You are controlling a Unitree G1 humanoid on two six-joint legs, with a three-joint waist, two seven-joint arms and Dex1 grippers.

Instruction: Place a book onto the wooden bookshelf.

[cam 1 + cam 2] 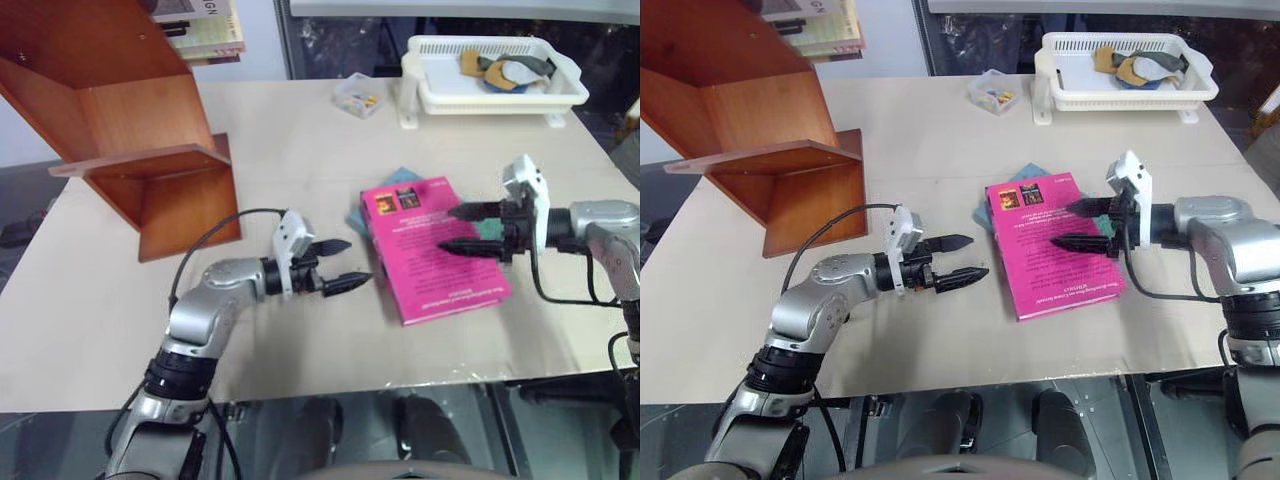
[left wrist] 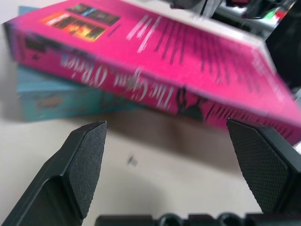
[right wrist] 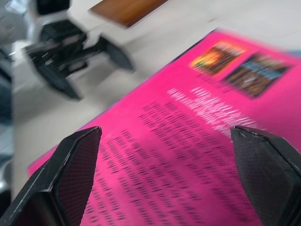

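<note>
Table [image 1: 300, 330]: bookshelf [image 1: 130, 150], basket [image 1: 490, 75], books [image 1: 435, 250]

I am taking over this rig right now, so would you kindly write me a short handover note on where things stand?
Left gripper: open, empty, level with the table, pointing at the pink book's spine, not touching it.
Right gripper: open, empty, over the book's far side.
Pink book: back cover up, lying partly on a teal book.
Wooden bookshelf: at the table's far left corner.
Done: nothing gripped yet.
Left: grasp the book, lift it, set it on the shelf.
</note>
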